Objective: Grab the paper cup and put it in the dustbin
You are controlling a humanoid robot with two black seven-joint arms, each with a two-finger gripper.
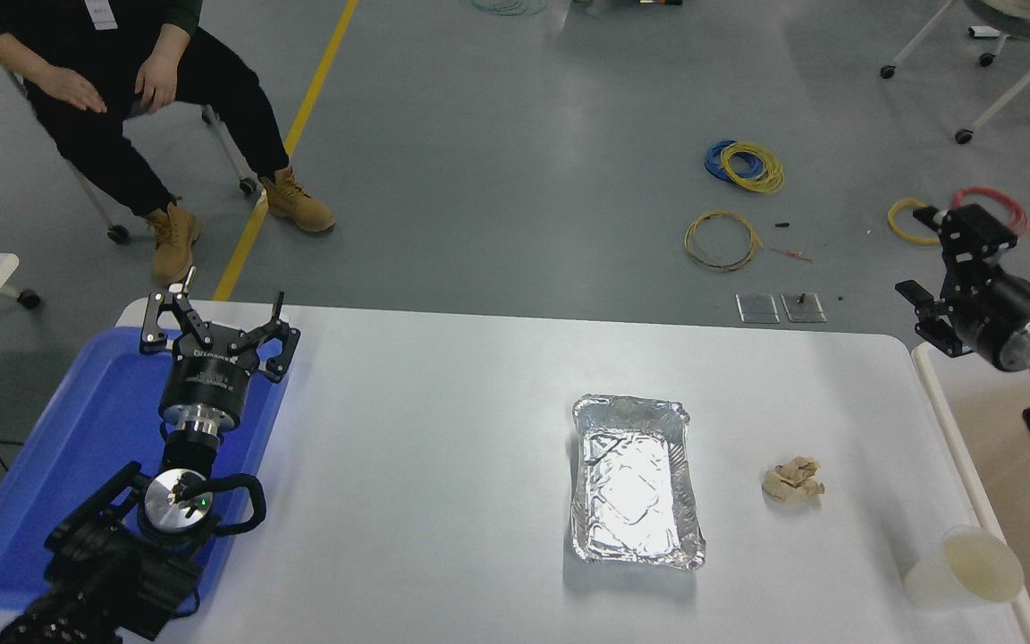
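Blue plastic forms the flat tray at the table's left edge, and it carries nothing of its own beyond the parked left arm above it. Right of centre lies a crinkled foil tray, shiny and bare inside, and just to its right, apart from it, a crumpled tan paper wad. At the table's near right corner stands the paper cup, tipped slightly so that its cream inside shows (no contents can be made out), touching nothing else. Past the table's right edge runs the dustbin, its white rounded rim beside the table and its beige inside visible; the cup is not in it.

The left gripper points away from the camera over the blue tray's far end, fingers spread wide and holding nothing. The right gripper hangs in the air at the far right, above the dustbin's far end and well apart from the cup, its body turned sideways; its two fingers stand apart with nothing between them.

A white table bears all this. Beyond it is a grey floor with a yellow line, coils of coloured wire, and chair legs on castors at the top right. A person in dark clothes and tan boots sits at the upper left.
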